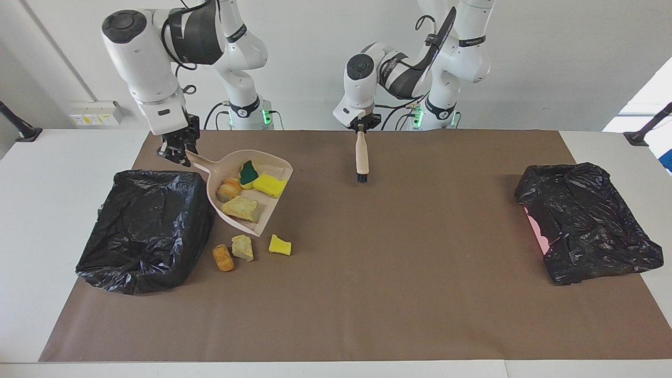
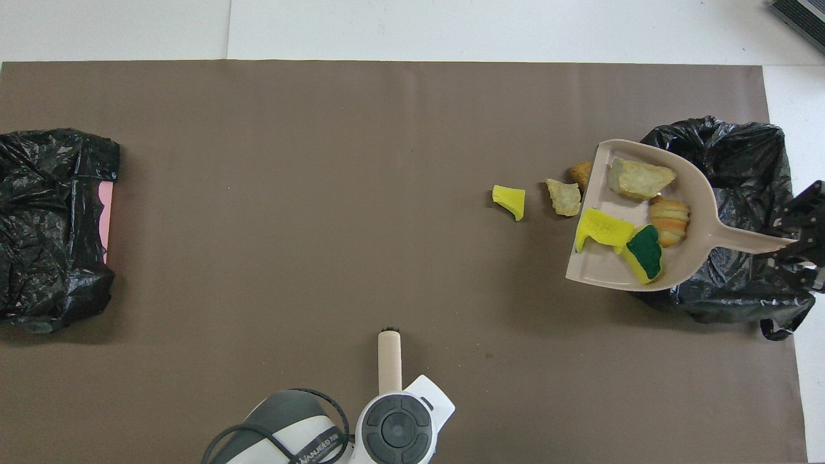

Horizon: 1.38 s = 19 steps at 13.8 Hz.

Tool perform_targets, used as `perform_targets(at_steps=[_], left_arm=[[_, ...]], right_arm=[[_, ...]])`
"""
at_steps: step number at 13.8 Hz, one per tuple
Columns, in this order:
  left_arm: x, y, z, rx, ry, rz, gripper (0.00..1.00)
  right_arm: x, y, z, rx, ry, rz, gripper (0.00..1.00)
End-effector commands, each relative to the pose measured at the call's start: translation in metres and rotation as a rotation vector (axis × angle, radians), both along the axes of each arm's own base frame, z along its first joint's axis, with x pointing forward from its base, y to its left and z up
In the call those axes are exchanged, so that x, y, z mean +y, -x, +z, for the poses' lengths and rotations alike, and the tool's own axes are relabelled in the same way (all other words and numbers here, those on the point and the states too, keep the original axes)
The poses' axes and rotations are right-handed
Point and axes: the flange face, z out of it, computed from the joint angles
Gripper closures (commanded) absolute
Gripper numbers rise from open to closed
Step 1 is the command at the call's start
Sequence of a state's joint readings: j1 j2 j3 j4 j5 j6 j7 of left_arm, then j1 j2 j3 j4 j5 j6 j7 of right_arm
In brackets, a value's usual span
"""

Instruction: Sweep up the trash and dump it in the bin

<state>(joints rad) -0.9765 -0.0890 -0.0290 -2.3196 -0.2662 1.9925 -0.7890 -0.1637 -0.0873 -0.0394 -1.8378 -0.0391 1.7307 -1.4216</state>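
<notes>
I hold the full dustpan (image 1: 247, 195) up beside the bin (image 1: 147, 228).
My right end effector (image 1: 176, 149) pinches its handle; my left end effector (image 1: 361, 126) pinches the brush (image 1: 361, 157).

Both claws (image 1: 177, 152) (image 1: 360, 129) shut, raised
</notes>
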Motion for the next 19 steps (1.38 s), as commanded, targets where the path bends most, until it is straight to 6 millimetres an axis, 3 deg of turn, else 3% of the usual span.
perform_targets(at_steps=[1, 3, 5, 7, 8, 9, 11, 13, 15, 16, 19], left_arm=[[-0.002, 0.008, -0.007, -0.001, 0.010, 0.034, 1.00], [-0.006, 0.010, -0.023, 0.011, -0.019, 0.039, 1.00], [-0.007, 0.010, -0.025, 0.011, -0.022, 0.046, 1.00], [-0.007, 0.010, -0.025, 0.011, -0.021, 0.040, 1.00], [-0.007, 0.010, -0.025, 0.012, -0.019, 0.036, 0.98], [-0.007, 0.009, -0.026, 0.010, -0.017, 0.035, 0.83], [-0.007, 0.010, -0.025, 0.012, -0.018, 0.033, 0.38], [-0.007, 0.007, -0.024, 0.008, -0.016, 0.032, 0.00], [-0.008, -0.005, -0.012, -0.002, 0.010, 0.000, 0.00], [-0.005, -0.021, 0.001, -0.015, 0.038, -0.012, 0.00], [0.016, -0.098, 0.052, -0.138, 0.040, -0.116, 0.00]], right_arm=[[-0.062, 0.014, 0.011, -0.022, -0.021, -0.018, 1.00], [-0.101, 0.026, 0.020, -0.036, 0.002, -0.050, 1.00], [-0.140, 0.037, 0.032, -0.047, 0.044, -0.069, 1.00], [-0.174, 0.034, 0.019, -0.018, 0.130, -0.066, 1.00], [-0.182, 0.021, 0.028, -0.071, 0.213, -0.042, 1.00], [-0.178, 0.011, 0.029, -0.082, 0.288, 0.000, 1.00], [-0.152, -0.005, 0.027, -0.009, 0.426, 0.152, 1.00], [-0.134, -0.014, 0.025, 0.028, 0.500, 0.239, 1.00], [-0.110, -0.024, 0.022, 0.044, 0.557, 0.318, 1.00], [-0.101, -0.028, 0.024, 0.061, 0.606, 0.364, 1.00], [-0.086, -0.039, 0.028, 0.051, 0.706, 0.467, 1.00]])
